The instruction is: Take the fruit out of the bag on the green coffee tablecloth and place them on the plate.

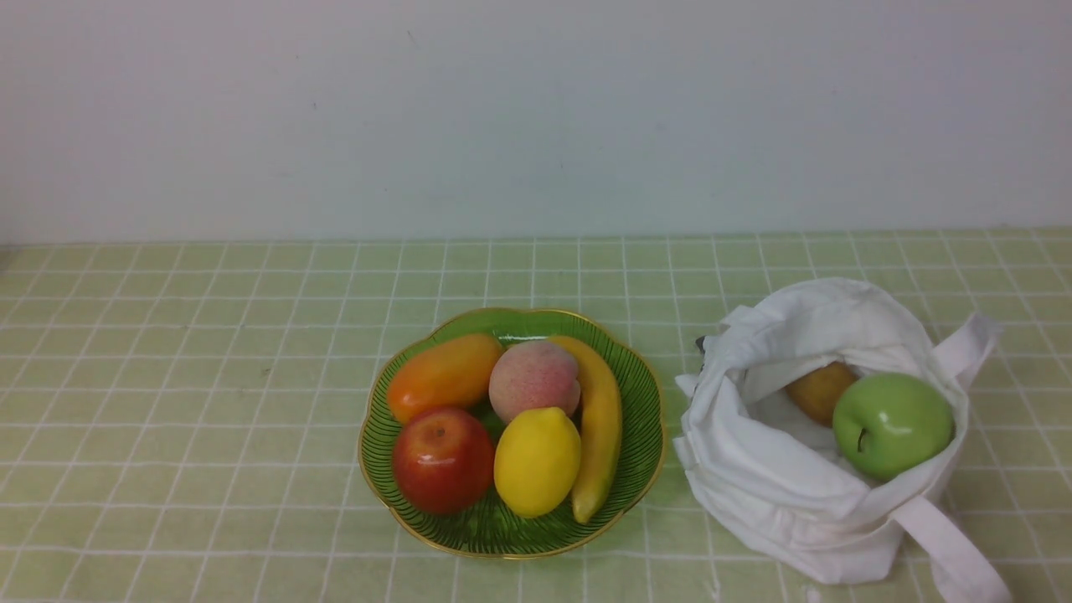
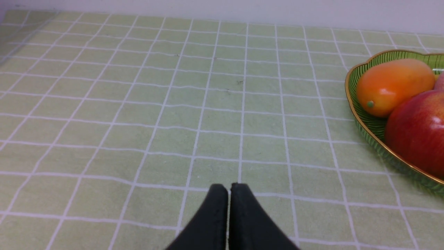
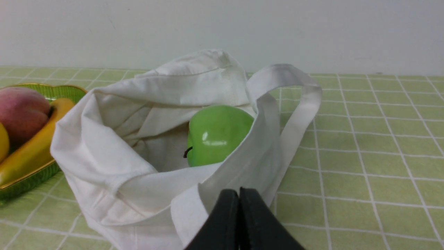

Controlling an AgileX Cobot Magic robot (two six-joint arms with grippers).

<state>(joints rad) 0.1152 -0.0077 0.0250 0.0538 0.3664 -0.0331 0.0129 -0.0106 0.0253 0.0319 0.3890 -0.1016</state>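
Observation:
The white cloth bag (image 1: pixel 779 494) lies open on the green checked tablecloth (image 1: pixel 209 377) at the right, with a green apple (image 1: pixel 892 423) and a golden-brown fruit (image 1: pixel 819 390) inside. The green plate (image 1: pixel 645 394) in the middle holds a yellow lemon (image 1: pixel 537 461), a red apple (image 1: pixel 442 459), a peach (image 1: pixel 534 379), a banana (image 1: pixel 599 423) and an orange mango (image 1: pixel 444 374). My right gripper (image 3: pixel 239 191) is shut and empty, just in front of the bag (image 3: pixel 114 163) with the green apple (image 3: pixel 218 135) beyond it. My left gripper (image 2: pixel 229 187) is shut over bare cloth, left of the plate (image 2: pixel 360 114). Neither gripper shows in the front view.
A pale wall (image 1: pixel 536 117) closes off the back of the table. The bag's strap handles (image 1: pixel 955 553) trail toward the front right edge, and one strap (image 3: pixel 295 104) arches up beside the bag's mouth.

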